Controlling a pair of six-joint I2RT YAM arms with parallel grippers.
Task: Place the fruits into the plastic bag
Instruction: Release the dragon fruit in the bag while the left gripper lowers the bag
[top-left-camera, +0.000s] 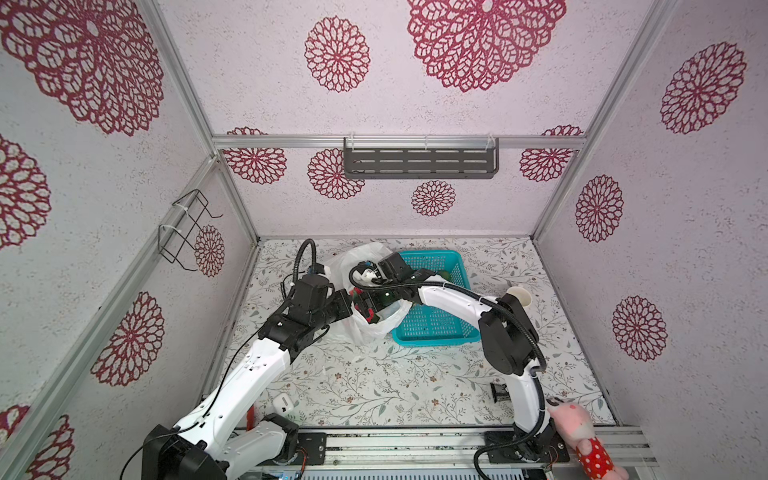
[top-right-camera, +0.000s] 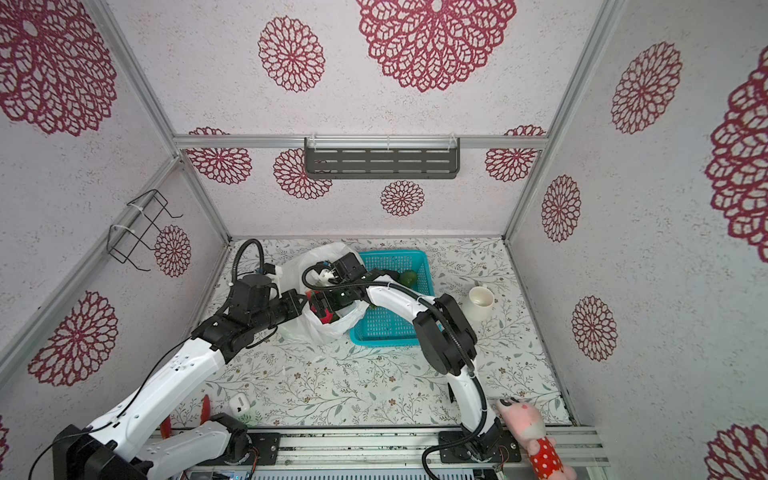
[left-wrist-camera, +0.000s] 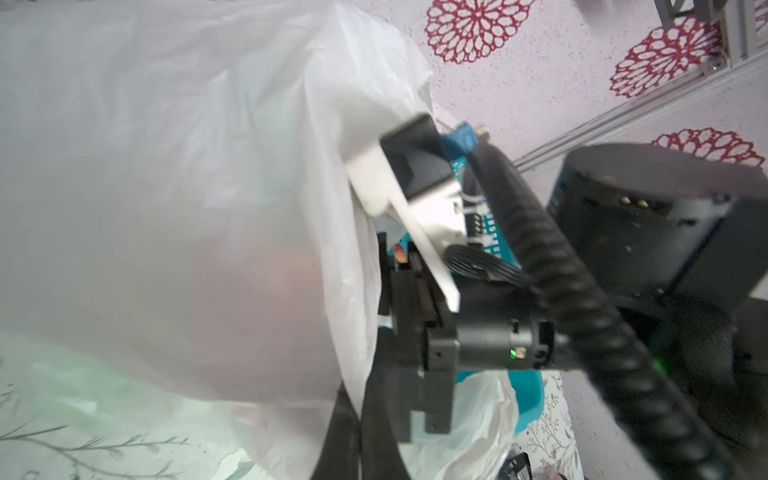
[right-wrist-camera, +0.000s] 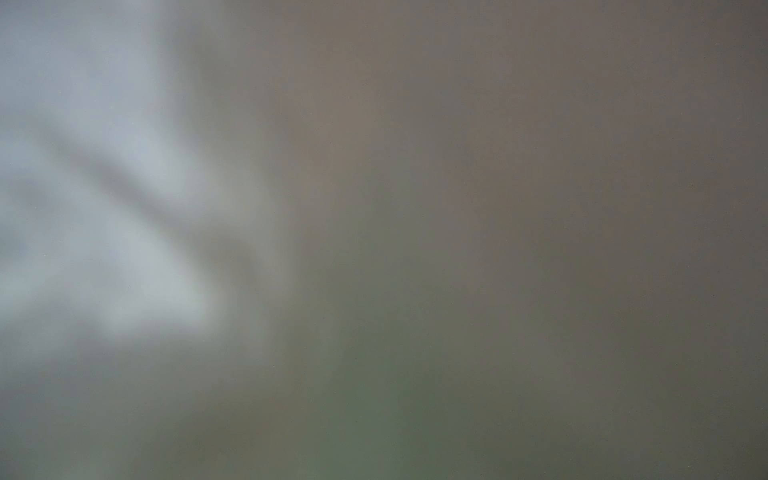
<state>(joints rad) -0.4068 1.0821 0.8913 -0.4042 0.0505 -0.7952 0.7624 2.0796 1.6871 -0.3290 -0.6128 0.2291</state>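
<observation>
The white plastic bag (top-left-camera: 365, 254) (top-right-camera: 328, 332) stands open beside the teal basket. My left gripper (top-left-camera: 348, 301) (left-wrist-camera: 360, 419) is shut on the bag's rim, with the thin film (left-wrist-camera: 166, 208) pinched between its dark fingers. My right gripper (top-left-camera: 370, 309) (top-right-camera: 323, 309) reaches down into the bag's mouth. Red dragon fruit (top-left-camera: 372, 319) (top-right-camera: 329, 318) shows around its jaws; whether they press on it is hidden. A green fruit (top-left-camera: 444, 275) (top-right-camera: 409, 277) lies in the basket's far corner. The right wrist view is only blurred grey film.
The teal basket (top-left-camera: 436, 330) (top-right-camera: 390, 330) touches the bag's right side. A cream cup (top-left-camera: 519, 297) stands right of it. At the front lie a white case (top-left-camera: 282, 403), a small black object (top-left-camera: 500, 392) and a pink plush toy (top-left-camera: 582, 436).
</observation>
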